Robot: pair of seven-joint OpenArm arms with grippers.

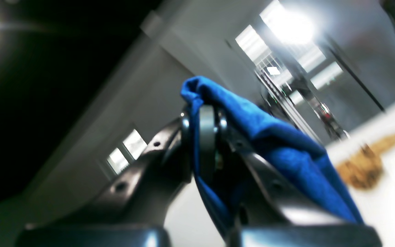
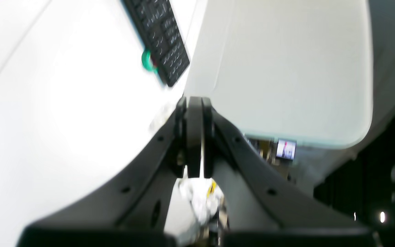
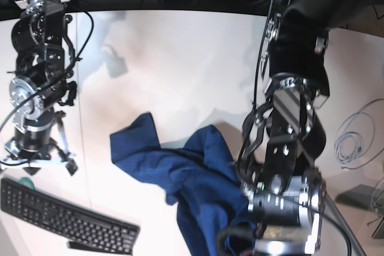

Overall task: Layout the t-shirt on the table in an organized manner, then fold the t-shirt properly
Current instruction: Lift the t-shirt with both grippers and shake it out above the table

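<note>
The navy-blue t-shirt lies crumpled on the white table, one part spread to the left and the rest drawn up toward the lower right. In the left wrist view my left gripper is shut on a fold of the t-shirt, which drapes over one finger and hangs down. In the base view that gripper is out of the picture. My right gripper is shut with nothing in it, above the table. In the base view the right gripper stands left of the cloth, apart from it.
A black keyboard lies at the front left, also seen as the keyboard, with a small green thing beside it. A coil of grey cable lies at the right. A blurred brown object rests on the table.
</note>
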